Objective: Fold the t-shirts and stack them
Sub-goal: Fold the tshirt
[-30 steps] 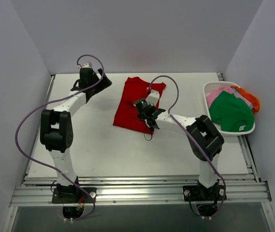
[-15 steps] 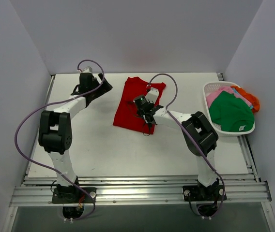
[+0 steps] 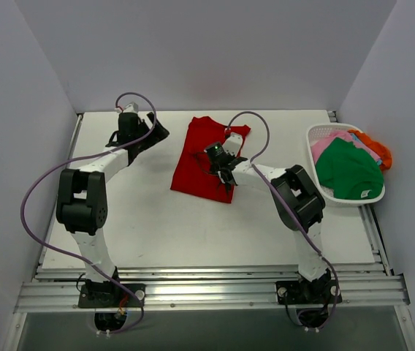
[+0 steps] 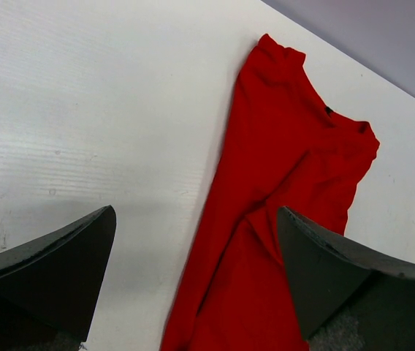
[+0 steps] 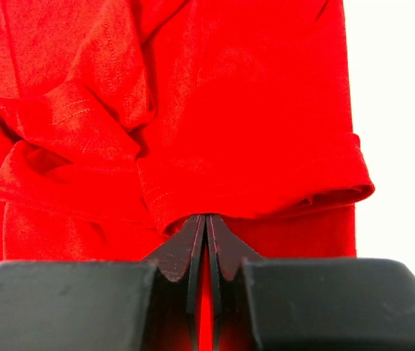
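The red t-shirt (image 3: 196, 157) lies partly folded on the white table at the back middle. My right gripper (image 3: 221, 162) is over its right side and is shut on a fold of the red cloth (image 5: 193, 168); the jaws pinch a hem edge in the right wrist view (image 5: 206, 216). My left gripper (image 3: 153, 131) is open and empty, above the table just left of the shirt. The left wrist view shows the shirt (image 4: 288, 190) between and beyond its spread fingers (image 4: 196, 212). Green (image 3: 348, 170), pink (image 3: 329, 142) and orange (image 3: 377, 146) t-shirts lie in the basket.
A white slatted basket (image 3: 317, 131) stands at the table's right edge. Grey walls enclose the back and both sides. A metal rail runs along the near edge by the arm bases. Purple cables loop off both arms.
My right gripper has moved up and away from the near edge over the shirt, carrying the pinched cloth with it. The left gripper has barely moved.
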